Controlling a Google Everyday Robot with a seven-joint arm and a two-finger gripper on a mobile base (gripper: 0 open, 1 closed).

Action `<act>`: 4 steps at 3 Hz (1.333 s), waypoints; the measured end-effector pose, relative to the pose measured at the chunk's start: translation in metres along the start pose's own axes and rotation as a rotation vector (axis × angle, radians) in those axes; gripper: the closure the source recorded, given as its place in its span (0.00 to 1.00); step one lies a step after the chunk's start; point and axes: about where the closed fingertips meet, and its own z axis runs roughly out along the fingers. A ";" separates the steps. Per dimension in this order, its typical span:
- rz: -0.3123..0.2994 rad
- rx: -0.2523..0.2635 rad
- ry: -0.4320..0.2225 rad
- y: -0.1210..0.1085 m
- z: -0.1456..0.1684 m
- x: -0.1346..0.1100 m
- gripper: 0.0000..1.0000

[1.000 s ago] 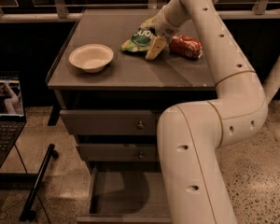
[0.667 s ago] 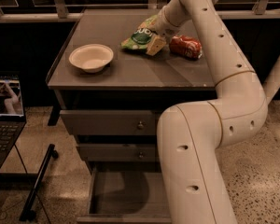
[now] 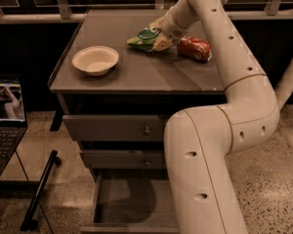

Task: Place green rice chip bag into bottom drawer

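Toward the 1 o'clock part of the cabinet top [image 3: 136, 74], the green rice chip bag [image 3: 142, 37] is sitting tilted, its right end raised where the gripper [image 3: 161, 39] is meeting it. The jaws seem to be clamping on that right edge of the bag, though the grip itself is partly hidden behind the wrist. The white arm [image 3: 234, 82] is reaching in from the lower right, bending at a large elbow and running up and over toward the bag from its 3 o'clock side.

A red soda can [image 3: 194, 48] is lying just beside the gripper at its 4 o'clock, flat on the top. A white bowl [image 3: 95, 60] is standing upright at the bag's 8 o'clock, well apart from it.

Below the top, the upper drawer [image 3: 112, 127] and the middle drawer [image 3: 117, 158] are sitting closed, each showing a small round knob. The bottom drawer [image 3: 132, 204] is standing pulled out at 6 o'clock, its shallow inside facing up, with the arm's lower section covering its right part.

An open laptop [image 3: 5, 116] is glowing at the cabinet's 9 o'clock, near the floor.
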 end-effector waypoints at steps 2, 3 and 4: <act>-0.024 -0.008 -0.050 0.005 -0.017 -0.006 1.00; -0.047 -0.016 -0.134 0.015 -0.057 -0.014 1.00; -0.058 -0.003 -0.232 0.029 -0.109 -0.027 1.00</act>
